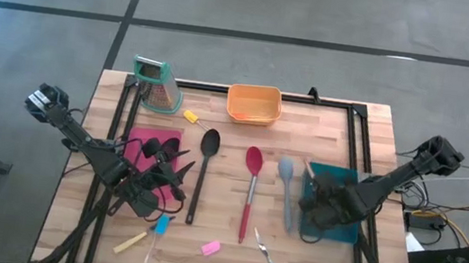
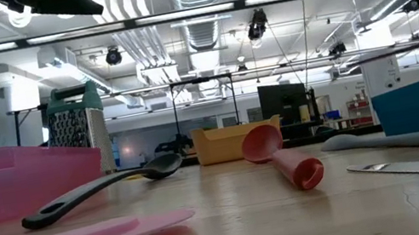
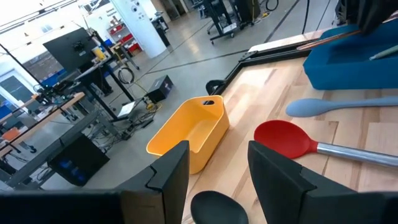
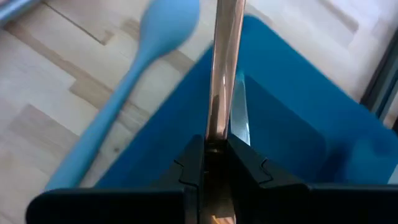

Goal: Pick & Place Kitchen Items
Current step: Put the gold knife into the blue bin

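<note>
My right gripper (image 4: 216, 149) hangs over the blue tray (image 1: 347, 185) at the table's right, shut on a slim copper-coloured piece of cutlery (image 4: 222, 68). Over the pink tray (image 1: 145, 138) at the left, my left gripper (image 3: 217, 168) stands open with nothing between its fingers. A black spoon (image 1: 202, 173), a red spoon (image 1: 249, 192) and a pale-blue spoon (image 1: 285, 193) lie flat on the wood between the trays. Near the front edge lie a metal piece (image 1: 270, 262) and pink (image 1: 210, 248), blue (image 1: 161, 225) and yellow (image 1: 131, 242) tools. My right gripper pinches the copper-coloured cutlery between its two fingers, near one end (image 4: 216, 134); the fingers hide that end. The fingers slant down from the table's right. The piece runs on ahead of them, lengthwise, and its free end (image 1: 309, 169) reaches past the tray's far left corner.
A green-topped metal grater (image 1: 154, 85) and an orange tub (image 1: 253, 104) stand at the far edge, with a small yellow tool (image 1: 189, 116) between them. A black frame (image 1: 358, 121) runs around the tabletop. A shiny blade (image 4: 239, 112) lies in the blue tray.
</note>
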You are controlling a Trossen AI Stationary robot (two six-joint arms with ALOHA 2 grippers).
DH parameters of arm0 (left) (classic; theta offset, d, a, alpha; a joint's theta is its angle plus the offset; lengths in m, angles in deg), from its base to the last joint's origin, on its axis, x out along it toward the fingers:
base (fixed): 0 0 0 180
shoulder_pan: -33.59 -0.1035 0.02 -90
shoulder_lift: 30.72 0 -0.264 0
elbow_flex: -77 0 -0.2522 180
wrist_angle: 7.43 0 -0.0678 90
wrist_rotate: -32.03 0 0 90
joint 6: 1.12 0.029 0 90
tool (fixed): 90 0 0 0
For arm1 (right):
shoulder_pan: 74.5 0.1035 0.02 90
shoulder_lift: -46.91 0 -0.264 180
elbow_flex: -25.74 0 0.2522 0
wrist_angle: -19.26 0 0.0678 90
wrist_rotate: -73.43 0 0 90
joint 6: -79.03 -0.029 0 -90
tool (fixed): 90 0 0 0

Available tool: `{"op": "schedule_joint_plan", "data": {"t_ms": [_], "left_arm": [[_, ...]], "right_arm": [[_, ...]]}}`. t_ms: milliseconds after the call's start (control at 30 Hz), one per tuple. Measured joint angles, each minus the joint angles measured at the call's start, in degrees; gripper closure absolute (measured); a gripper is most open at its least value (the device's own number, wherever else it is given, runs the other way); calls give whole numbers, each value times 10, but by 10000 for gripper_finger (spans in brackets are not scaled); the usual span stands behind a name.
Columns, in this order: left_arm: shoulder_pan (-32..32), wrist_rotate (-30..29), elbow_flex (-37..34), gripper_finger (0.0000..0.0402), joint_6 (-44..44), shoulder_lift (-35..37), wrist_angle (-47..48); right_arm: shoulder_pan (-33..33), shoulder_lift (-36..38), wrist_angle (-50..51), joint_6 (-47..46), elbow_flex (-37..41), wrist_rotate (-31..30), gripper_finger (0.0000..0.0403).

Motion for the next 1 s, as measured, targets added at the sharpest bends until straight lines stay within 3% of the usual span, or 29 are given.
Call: {"op": "schedule_joint_plan", "data": {"t_ms": [400, 667, 1000], "left_arm": [[0, 0, 0, 234, 0, 0, 0], [0, 0, 0, 234, 0, 0, 0], [0, 0, 0, 234, 0, 0, 0]], "right_arm": [[33, 2, -21, -89, 83, 72, 369], [33, 2, -121, -26, 134, 89, 369], [33, 3, -171, -36, 198, 118, 369]]}}
